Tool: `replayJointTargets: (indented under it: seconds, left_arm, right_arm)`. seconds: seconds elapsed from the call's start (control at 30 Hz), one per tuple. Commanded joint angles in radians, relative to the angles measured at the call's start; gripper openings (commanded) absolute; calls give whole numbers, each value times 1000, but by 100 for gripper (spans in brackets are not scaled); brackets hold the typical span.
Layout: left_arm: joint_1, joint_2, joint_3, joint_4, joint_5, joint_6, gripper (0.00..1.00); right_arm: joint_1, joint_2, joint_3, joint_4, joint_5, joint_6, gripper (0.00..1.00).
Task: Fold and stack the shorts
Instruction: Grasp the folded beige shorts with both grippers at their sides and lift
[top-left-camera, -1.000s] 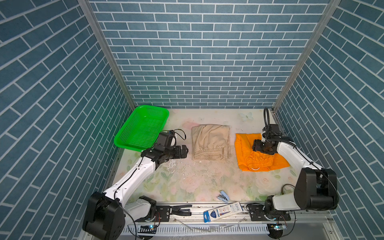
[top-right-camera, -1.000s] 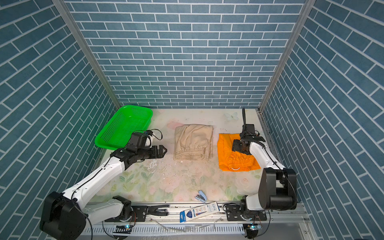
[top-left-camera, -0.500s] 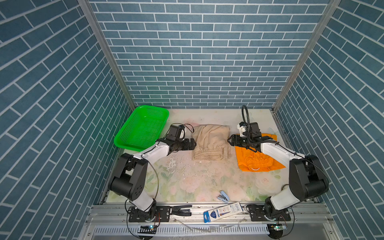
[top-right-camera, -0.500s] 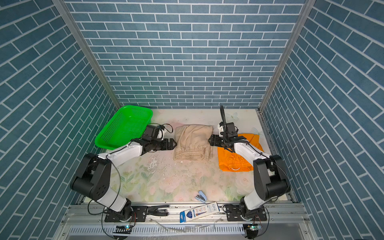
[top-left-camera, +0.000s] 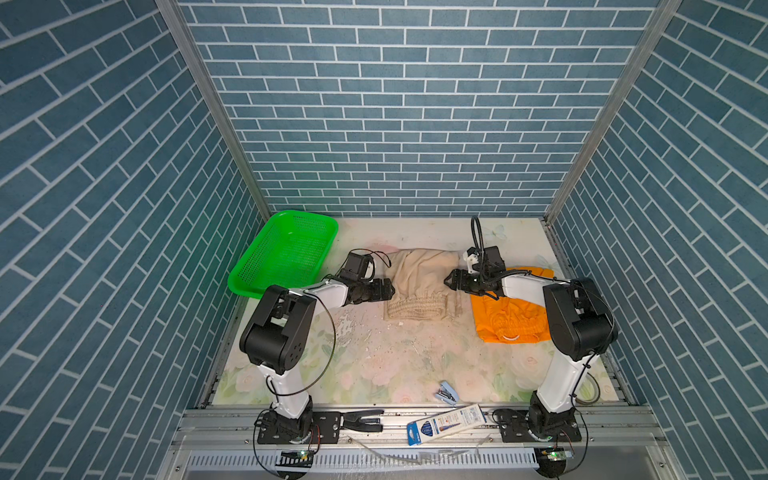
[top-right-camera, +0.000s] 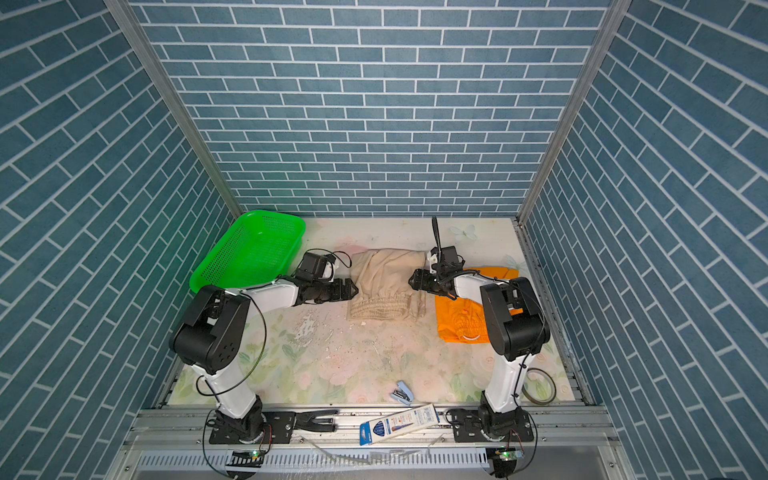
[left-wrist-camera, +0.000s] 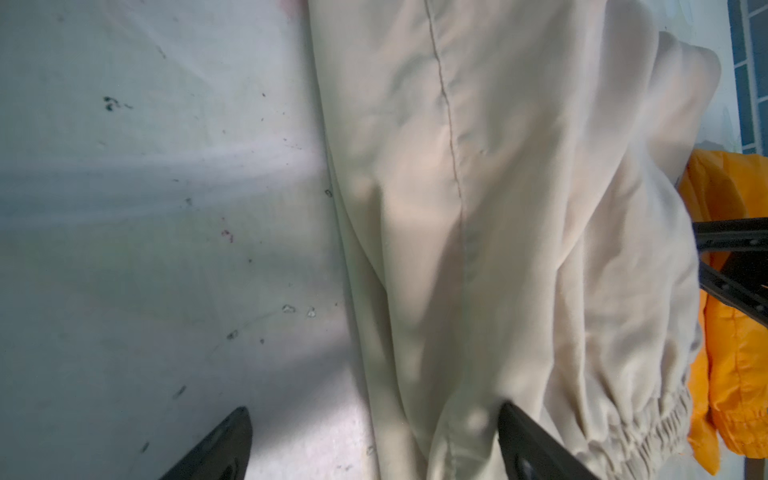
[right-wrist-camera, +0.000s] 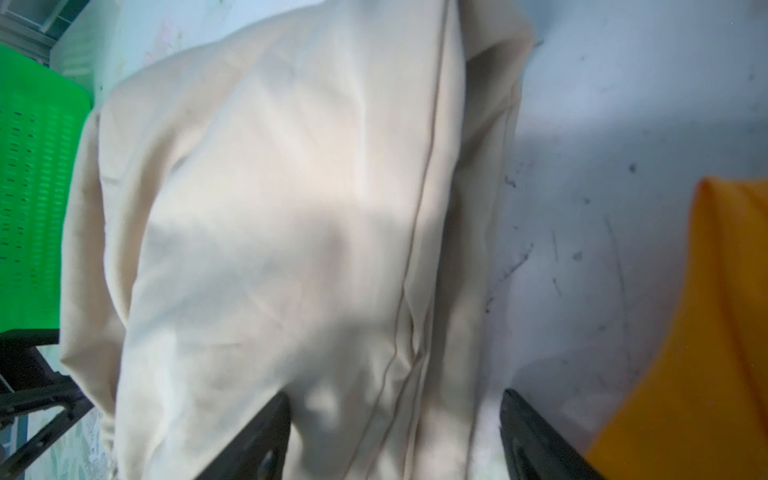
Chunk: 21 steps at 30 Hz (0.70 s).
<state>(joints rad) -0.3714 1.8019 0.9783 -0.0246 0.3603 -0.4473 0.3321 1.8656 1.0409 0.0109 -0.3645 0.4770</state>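
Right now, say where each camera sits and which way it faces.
Top views: high in front, looking down toward the back wall; left arm and right arm whole, beige shorts between them.
Left wrist: on the left arm, low, facing across the beige shorts toward the orange shorts; own open jaws show.
Right wrist: on the right arm, facing across the beige shorts toward the green basket; own open jaws show.
Shared: both wrist views hold the beige shorts.
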Motion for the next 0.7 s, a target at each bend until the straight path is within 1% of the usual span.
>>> replayJointTargets:
  seconds: [0.0, 0.03, 0.1, 0.2, 0.33, 0.37, 0.4, 0.47, 0.53, 0.57, 0.6, 0.63, 0.67]
  left_arm:
    - [5, 40, 10, 26, 33, -24, 89]
    - [5, 48, 11, 31, 40, -29, 89]
    - [5, 63, 17, 36, 57, -35, 83]
    - [3, 79, 16, 63, 86, -55, 74]
    - [-10, 89, 19, 81, 102, -61, 55]
    - [-16, 92, 21, 82, 100, -59, 50]
    - [-18, 96, 25, 81, 101, -58, 41]
    - [-25, 102, 39, 75, 119, -52, 22]
    - [-29, 105, 51, 67, 123, -48, 12]
    - [-33, 102, 55, 63, 124, -48, 5]
    - [-36, 98, 56, 63, 124, -48, 0]
    - [-38, 94, 57, 62, 126, -48, 0]
    - [-40, 87, 58, 60, 127, -47, 0]
  right_arm:
    - [4, 48, -3, 35, -34, 66, 79]
    - [5, 55, -9, 46, -44, 76, 78]
    - [12, 65, -15, 56, -56, 84, 78]
    - [19, 72, -32, 89, -77, 104, 70]
    - [21, 63, -61, 151, -110, 147, 59]
    - [20, 61, -62, 164, -117, 157, 53]
    - [22, 61, -62, 174, -125, 163, 49]
    - [23, 61, -58, 196, -146, 174, 36]
    - [24, 64, -53, 219, -171, 189, 22]
    - [23, 66, -48, 226, -183, 197, 15]
    - [25, 66, -43, 228, -192, 202, 9]
    - [26, 66, -40, 229, -197, 207, 2]
    - [25, 61, -40, 229, -198, 216, 0]
